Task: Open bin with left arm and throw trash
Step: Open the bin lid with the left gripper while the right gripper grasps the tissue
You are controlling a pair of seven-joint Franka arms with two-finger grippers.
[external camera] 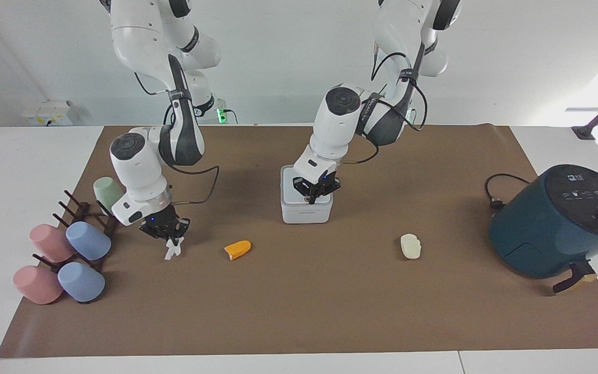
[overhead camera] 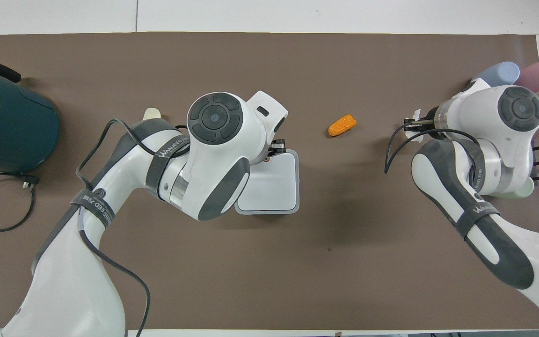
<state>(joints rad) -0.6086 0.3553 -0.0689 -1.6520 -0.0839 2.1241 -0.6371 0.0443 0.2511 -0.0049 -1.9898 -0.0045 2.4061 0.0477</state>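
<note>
Over the closed white bin (external camera: 307, 205) at mid-counter, the left tool (external camera: 313, 195) sits fingers together on the lid. Toward the right arm's edge, the right tool (external camera: 171, 238) is clamped on the tissue (external camera: 171, 250); the orange piece (external camera: 238, 249) lies beside.

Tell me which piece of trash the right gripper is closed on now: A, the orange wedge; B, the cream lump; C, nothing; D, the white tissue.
D: the right gripper is pinched on the white tissue, which hangs from its tips, while the orange wedge and cream lump lie untouched on the mat.
</note>
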